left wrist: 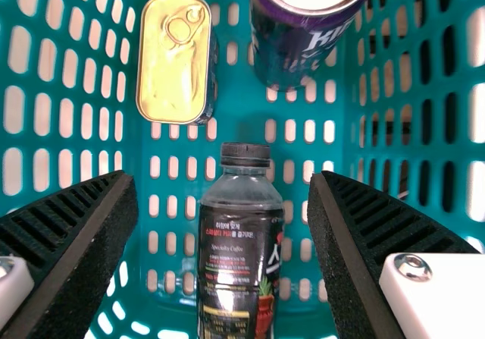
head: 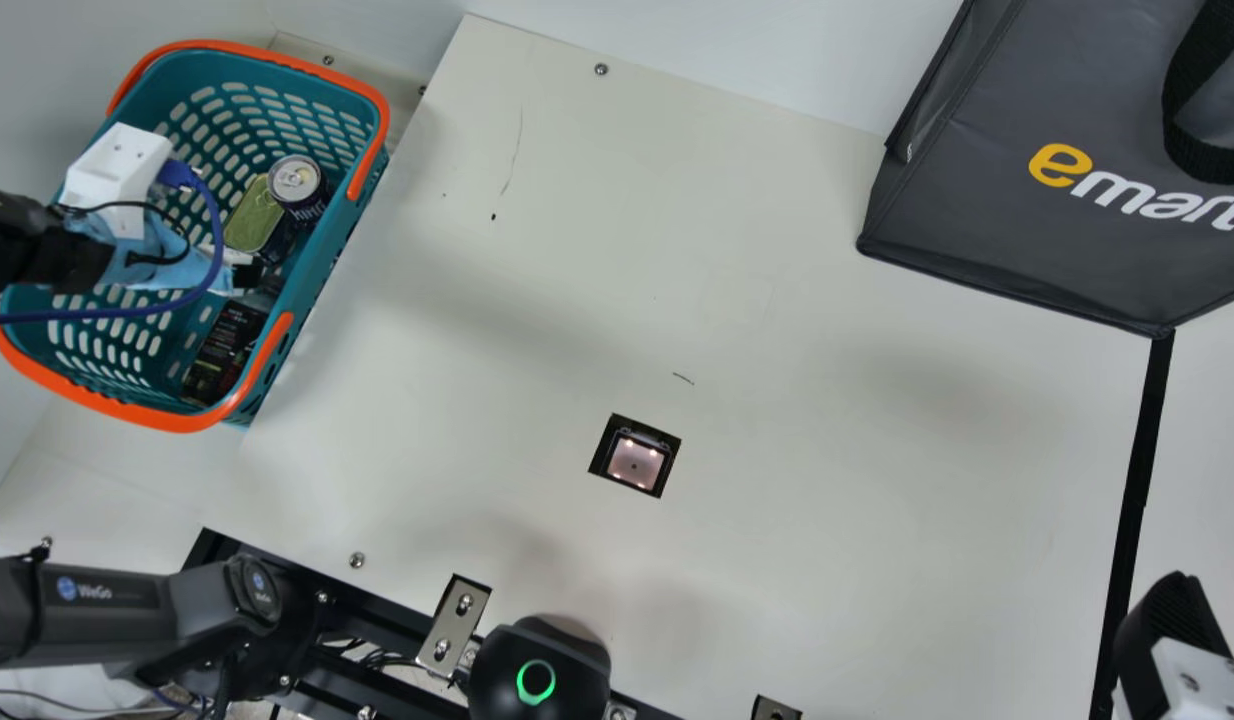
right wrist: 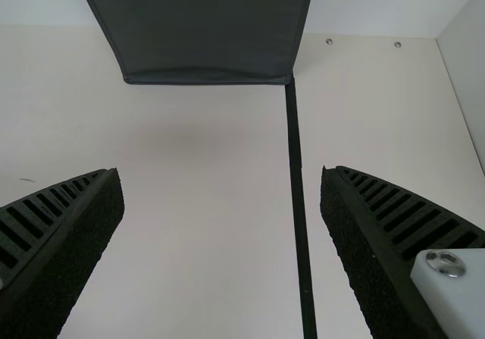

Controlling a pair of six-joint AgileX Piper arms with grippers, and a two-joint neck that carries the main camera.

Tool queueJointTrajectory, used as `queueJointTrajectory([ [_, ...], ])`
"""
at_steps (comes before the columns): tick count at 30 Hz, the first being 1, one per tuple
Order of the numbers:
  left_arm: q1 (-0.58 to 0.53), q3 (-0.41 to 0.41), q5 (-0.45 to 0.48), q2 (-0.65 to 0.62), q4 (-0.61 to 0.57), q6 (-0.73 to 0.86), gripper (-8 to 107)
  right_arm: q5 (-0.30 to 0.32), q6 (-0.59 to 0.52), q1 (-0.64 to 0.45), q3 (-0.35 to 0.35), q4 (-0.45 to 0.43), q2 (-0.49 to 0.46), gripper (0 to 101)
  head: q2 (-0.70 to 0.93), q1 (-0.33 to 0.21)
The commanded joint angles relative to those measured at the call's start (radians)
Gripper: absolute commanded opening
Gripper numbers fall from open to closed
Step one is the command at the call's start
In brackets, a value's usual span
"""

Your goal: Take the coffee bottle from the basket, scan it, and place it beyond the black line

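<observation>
The dark coffee bottle (head: 225, 352) lies in the teal basket (head: 322, 300) in the main view. My left gripper (head: 245, 274) is inside the basket, close to the bottle's cap end. In the left wrist view the coffee bottle (left wrist: 239, 267), black-capped, lies on the basket floor; the left gripper (left wrist: 223, 186) stands open above it, touching nothing. The scanner window (head: 635, 462) glows in the table. My right gripper (head: 1172, 618) is at the main view's lower right, near the black line (head: 1139, 470). In the right wrist view the right gripper (right wrist: 223, 178) is open and holds nothing, over the black line (right wrist: 298, 180).
Beside the bottle in the basket are a dark can (left wrist: 303, 47) and a gold-lidded tin (left wrist: 174, 58). The basket's orange handles (head: 367, 150) edge its rim. A dark grey bag (head: 987, 230) stands at the back right, by the black line's far end.
</observation>
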Motion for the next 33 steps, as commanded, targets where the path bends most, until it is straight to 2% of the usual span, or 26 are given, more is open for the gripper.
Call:
queueJointTrajectory([
  [1, -0.005, 0.004, -0.033, 0.026, -0.009, 0.014, 90, 0.0, 0.0, 0.0, 0.0, 0.0, 0.0, 91, 0.002, -0.017],
  [16, -0.052, 0.034, -0.176, 0.164, -0.082, 0.078, 90, 0.0, 0.0, 0.0, 0.0, 0.0, 0.0, 91, 0.002, -0.017],
  [33, -0.096, 0.019, -0.258, 0.262, -0.113, 0.064, 90, 0.0, 0.0, 0.0, 0.0, 0.0, 0.0, 91, 0.002, -0.017],
])
